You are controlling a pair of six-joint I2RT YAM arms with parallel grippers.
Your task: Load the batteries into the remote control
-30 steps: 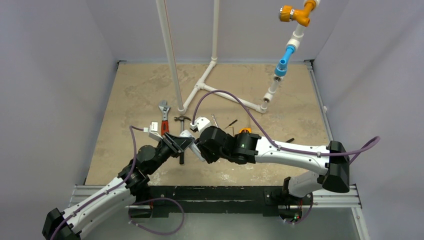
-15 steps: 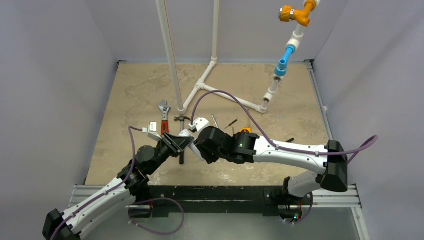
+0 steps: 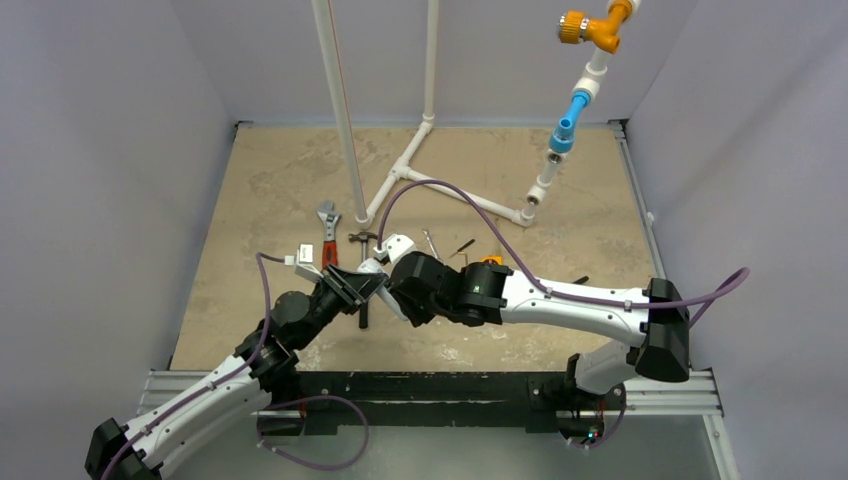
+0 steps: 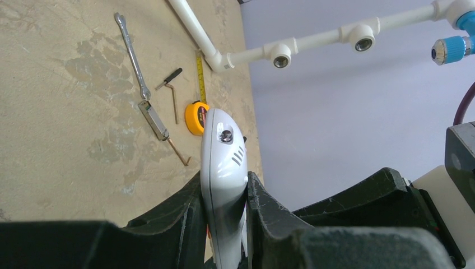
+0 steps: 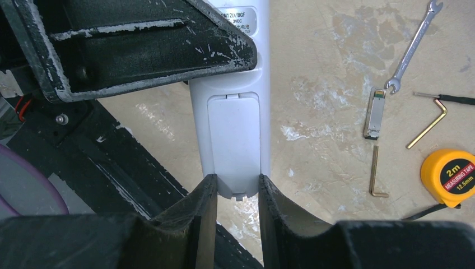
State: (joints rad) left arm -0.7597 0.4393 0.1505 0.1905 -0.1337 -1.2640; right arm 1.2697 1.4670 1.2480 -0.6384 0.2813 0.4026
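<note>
Pinching the remote control [image 4: 224, 157] by its faces, left gripper [image 4: 225, 188], right gripper [image 5: 237, 193] clamped at the remote's battery cover [image 5: 234, 134] end.

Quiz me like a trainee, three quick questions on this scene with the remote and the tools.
1. True or false: the left jaws clamp the remote.
2. In the right wrist view, is the remote's battery cover on or off?
3. The tape measure is: A blue, B orange, C green.
Key: 1 true; 2 on; 3 B.
</note>
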